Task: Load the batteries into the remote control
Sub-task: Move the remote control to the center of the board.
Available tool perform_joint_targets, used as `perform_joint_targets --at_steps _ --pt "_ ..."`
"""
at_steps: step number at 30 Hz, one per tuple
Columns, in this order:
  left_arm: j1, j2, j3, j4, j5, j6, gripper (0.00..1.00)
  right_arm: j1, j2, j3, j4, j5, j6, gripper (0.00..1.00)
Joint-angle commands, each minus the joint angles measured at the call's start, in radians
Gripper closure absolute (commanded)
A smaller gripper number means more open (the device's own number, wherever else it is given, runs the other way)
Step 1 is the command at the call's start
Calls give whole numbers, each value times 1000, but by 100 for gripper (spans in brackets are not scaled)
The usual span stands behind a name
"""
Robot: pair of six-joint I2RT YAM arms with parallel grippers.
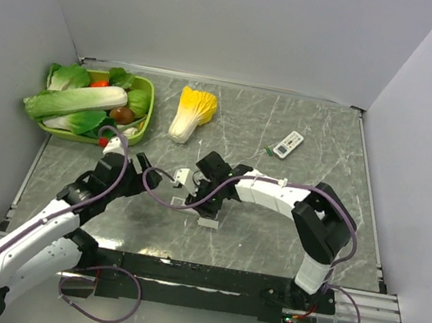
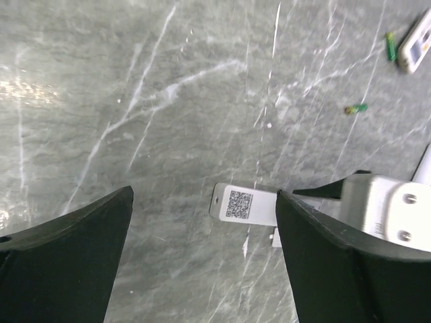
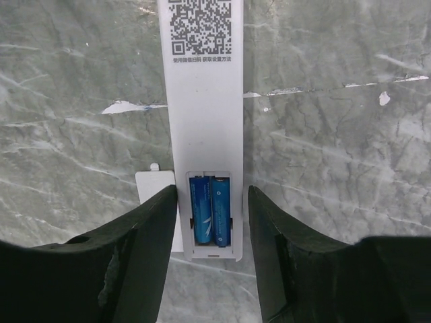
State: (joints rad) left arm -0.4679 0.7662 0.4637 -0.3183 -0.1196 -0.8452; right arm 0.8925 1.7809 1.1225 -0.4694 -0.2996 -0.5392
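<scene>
A slim white remote control [image 3: 202, 101] lies face down with a QR label on its back. Its battery bay is open, and two blue batteries [image 3: 211, 208] lie side by side in it. The loose white battery cover [image 3: 153, 185] lies on the table against the remote's left side. My right gripper [image 3: 212, 195] is open and straddles the bay end of the remote without clamping it. My left gripper [image 2: 203, 195] is open and empty, just short of the remote's QR end [image 2: 241, 204]. In the top view both grippers, left [image 1: 151, 173] and right [image 1: 211, 198], meet at mid-table.
Two green batteries [image 2: 389, 46] [image 2: 355, 108] lie loose near a second, shorter white remote [image 1: 288, 144]. A green basket [image 1: 147, 116] of vegetables stands at the back left, with a yellow cabbage [image 1: 193, 113] beside it. Walls enclose the table.
</scene>
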Motion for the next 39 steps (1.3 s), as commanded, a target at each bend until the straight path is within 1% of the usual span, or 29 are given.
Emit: perform_joint_targets --at_steps 1,2,4,5,7,11,16,22,30,31,33,34,36,37,39 --pt "6 -80 9 -47 -80 -40 9 3 34 71 -23 -13 -5 49" --pt "6 -93 10 -56 -98 -48 9 3 46 79 -25 -16 -7 54" --pt "6 -126 18 -83 -113 -54 9 6 58 106 -31 -22 -11 61" --pt "6 -151 24 -93 -124 -58 9 11 70 117 -35 -27 -15 67" --pt "6 -177 29 -119 -156 -63 9 17 89 163 -37 -33 -13 72" --pt "6 -252 38 -154 -202 -74 9 43 149 241 -37 -33 2 74" --pt "8 -301 47 -192 -255 -75 9 69 212 351 -46 -21 27 74" --pt "6 -338 59 -219 -290 -78 10 111 258 413 -31 11 84 74" --pt "6 -360 47 -219 -308 -86 9 117 232 410 2 22 128 67" --pt "6 -360 47 -216 -310 -86 9 115 244 425 -8 20 128 62" --pt "6 -360 47 -214 -310 -84 9 117 256 439 -35 20 131 60" --pt "6 -360 46 -214 -310 -84 9 118 259 439 -40 17 133 55" --pt "6 -358 47 -217 -310 -84 9 115 253 430 -37 13 139 51" --pt "6 -357 47 -220 -310 -86 9 117 243 424 -35 14 139 46" --pt "6 -361 49 -222 -314 -84 9 117 227 422 -61 17 136 42"
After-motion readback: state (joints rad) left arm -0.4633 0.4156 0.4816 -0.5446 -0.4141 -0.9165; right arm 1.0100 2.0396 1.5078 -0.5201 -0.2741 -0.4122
